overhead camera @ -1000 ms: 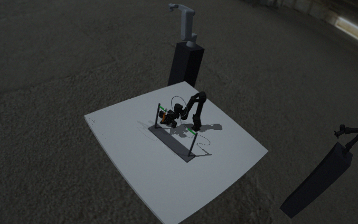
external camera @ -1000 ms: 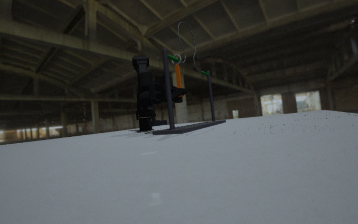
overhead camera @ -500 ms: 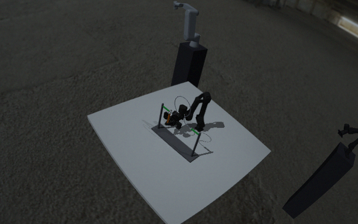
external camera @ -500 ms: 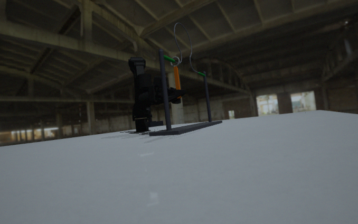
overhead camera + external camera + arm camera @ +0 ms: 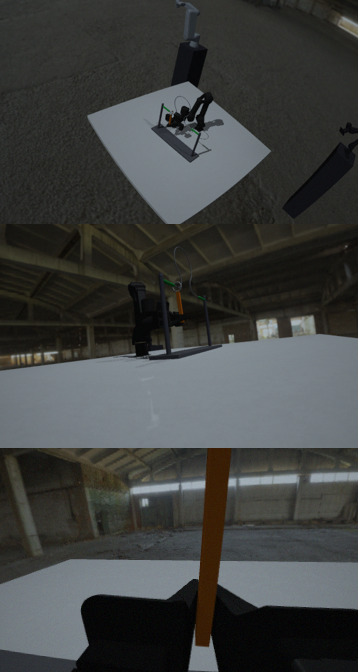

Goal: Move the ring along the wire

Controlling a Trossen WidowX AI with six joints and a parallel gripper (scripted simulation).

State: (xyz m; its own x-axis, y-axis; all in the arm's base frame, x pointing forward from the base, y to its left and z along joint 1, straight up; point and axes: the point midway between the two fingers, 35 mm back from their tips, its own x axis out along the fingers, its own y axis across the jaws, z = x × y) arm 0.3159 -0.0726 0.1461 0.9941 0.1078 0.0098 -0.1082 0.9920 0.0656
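Note:
The ring is at the inner end of the green part beside one post, where the thin grey wire begins. The wire appears to pass through it; whether they touch is too small to tell. The orange handle hangs below the ring, slightly tilted. My gripper is shut on the handle's lower part. The other green part meets the other post.
The grey wire rises from the ring into a tall loop, then drops to the other green part. The posts stand on a dark base plate on the white table. Two other arms stand on dark pedestals off the table.

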